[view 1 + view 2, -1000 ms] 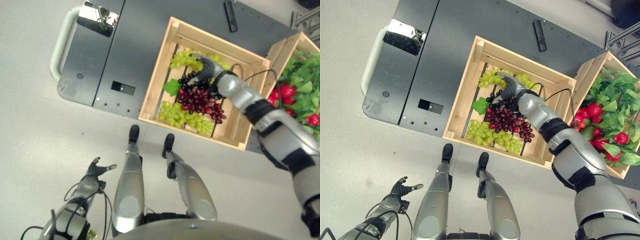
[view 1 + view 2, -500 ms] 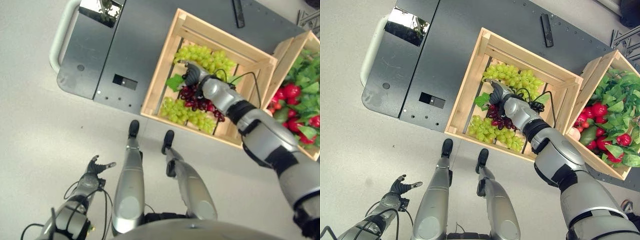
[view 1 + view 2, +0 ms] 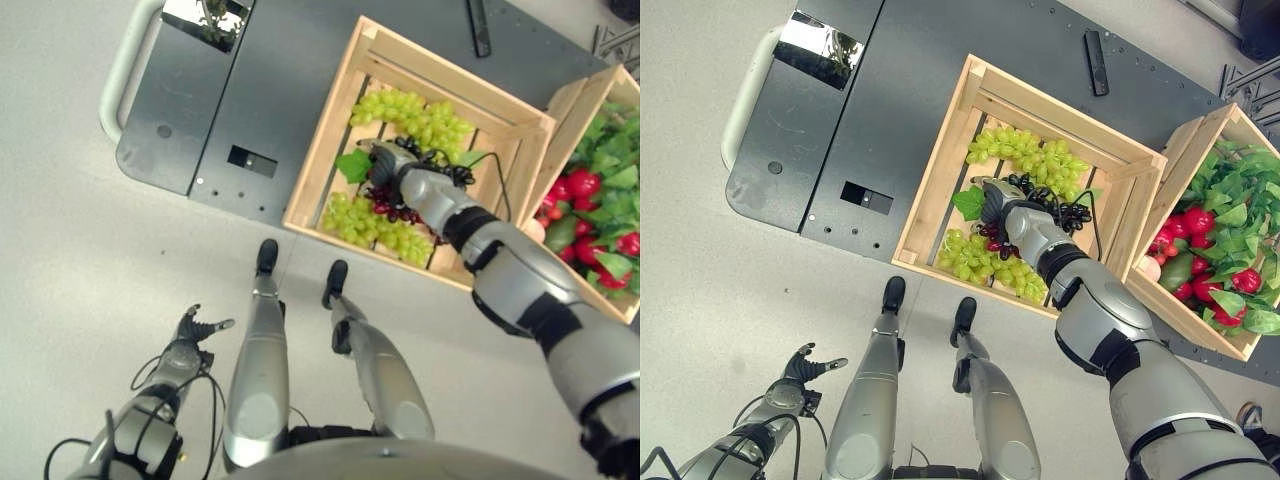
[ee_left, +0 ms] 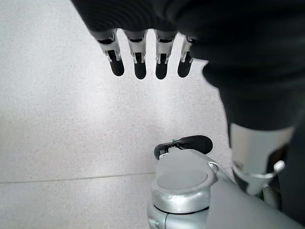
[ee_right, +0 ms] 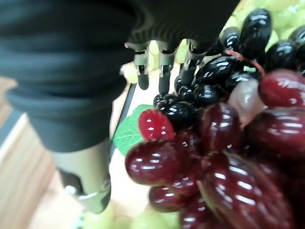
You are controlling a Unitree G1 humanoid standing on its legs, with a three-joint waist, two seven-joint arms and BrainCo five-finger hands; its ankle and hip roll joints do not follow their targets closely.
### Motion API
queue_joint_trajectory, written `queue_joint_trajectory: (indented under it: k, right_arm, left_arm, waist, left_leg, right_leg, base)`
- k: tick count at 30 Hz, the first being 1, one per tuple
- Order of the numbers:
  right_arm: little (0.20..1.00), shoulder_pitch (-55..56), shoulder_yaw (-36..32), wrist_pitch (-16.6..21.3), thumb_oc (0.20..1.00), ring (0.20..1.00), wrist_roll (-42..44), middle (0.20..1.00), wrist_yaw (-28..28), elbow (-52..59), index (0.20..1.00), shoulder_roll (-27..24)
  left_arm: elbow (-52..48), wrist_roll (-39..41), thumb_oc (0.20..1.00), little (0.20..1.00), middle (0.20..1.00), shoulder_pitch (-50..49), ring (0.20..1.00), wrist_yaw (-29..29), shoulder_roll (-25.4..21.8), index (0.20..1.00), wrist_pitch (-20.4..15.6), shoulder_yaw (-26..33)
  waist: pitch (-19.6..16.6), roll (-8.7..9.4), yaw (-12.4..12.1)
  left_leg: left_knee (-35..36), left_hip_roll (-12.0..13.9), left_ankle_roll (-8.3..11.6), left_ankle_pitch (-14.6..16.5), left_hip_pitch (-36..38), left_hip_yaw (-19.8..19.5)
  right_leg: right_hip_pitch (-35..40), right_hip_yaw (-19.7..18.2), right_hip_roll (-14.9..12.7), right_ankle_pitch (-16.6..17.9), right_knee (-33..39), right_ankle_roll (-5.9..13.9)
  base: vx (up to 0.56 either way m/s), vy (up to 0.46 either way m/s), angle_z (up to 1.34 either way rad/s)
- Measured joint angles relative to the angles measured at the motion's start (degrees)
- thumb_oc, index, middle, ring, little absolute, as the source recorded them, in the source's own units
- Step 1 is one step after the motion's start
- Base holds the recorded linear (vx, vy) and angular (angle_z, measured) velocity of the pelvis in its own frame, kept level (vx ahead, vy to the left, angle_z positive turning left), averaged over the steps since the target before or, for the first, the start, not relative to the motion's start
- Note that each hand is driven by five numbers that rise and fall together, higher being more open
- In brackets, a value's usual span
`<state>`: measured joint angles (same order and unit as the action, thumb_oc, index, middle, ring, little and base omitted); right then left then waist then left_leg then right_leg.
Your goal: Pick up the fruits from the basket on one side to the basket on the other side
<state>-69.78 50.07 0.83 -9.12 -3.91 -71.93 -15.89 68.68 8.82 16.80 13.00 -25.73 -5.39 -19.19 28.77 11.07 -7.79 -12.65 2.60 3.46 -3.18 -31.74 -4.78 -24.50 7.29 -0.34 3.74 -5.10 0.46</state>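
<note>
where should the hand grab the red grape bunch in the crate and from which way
Take the red grape bunch near its stem end, where it meets the black grapes, coming straight down from above. It lies flat in the wooden crate with green grape bunches on either side and crate walls all round, so a sideways approach is blocked. The right hand is already over that spot.

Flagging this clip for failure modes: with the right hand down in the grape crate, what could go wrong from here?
1. The right hand lies among mixed bunches; lifting the red grapes may also drag the black grapes tangled beside them.
2. A black cable loops over the green grapes beside the wrist and could snag.
3. Swinging toward the vegetable crate, the bunch may clip the wooden crate wall.
</note>
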Motion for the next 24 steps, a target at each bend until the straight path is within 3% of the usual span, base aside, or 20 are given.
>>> queue_joint_trajectory:
  k: [15, 24]
  right_arm:
    - [1.0, -0.6, -0.1, -1.2, 1.0, 1.0, -2.7, 1.0, -0.7, -1.5, 1.0, 0.3]
    - [1.0, -2.1, 0.0, -1.4, 1.0, 1.0, -2.7, 1.0, -0.4, -2.8, 1.0, -2.9]
  left_arm:
    - [0.3, 1.0, 1.0, 1.0, 1.0, 0.6, 1.0, 0.4, 0.0, 1.0, 0.4, -0.7]
    - [0.5, 1.1, 1.0, 1.0, 1.0, 0.7, 1.0, 0.4, 0.3, 1.0, 0.8, -1.4]
  waist:
    - [0.0, 0.05, -0.1]
    - [-0.1, 0.12, -0.1]
  left_leg:
    - [0.0, -0.1, -0.03, 0.0, 0.0, -0.1]
    - [0.0, -0.4, -0.03, 0.0, -0.1, -0.2]
  right_leg:
    - [0.1, 0.2, -0.1, 0.0, 0.0, 0.0]
    - [0.1, 0.3, -0.1, -0.1, 0.0, 0.13]
  base:
    - [0.0, 0.0, 0.0]
    - [0.0, 0.0, 0.0]
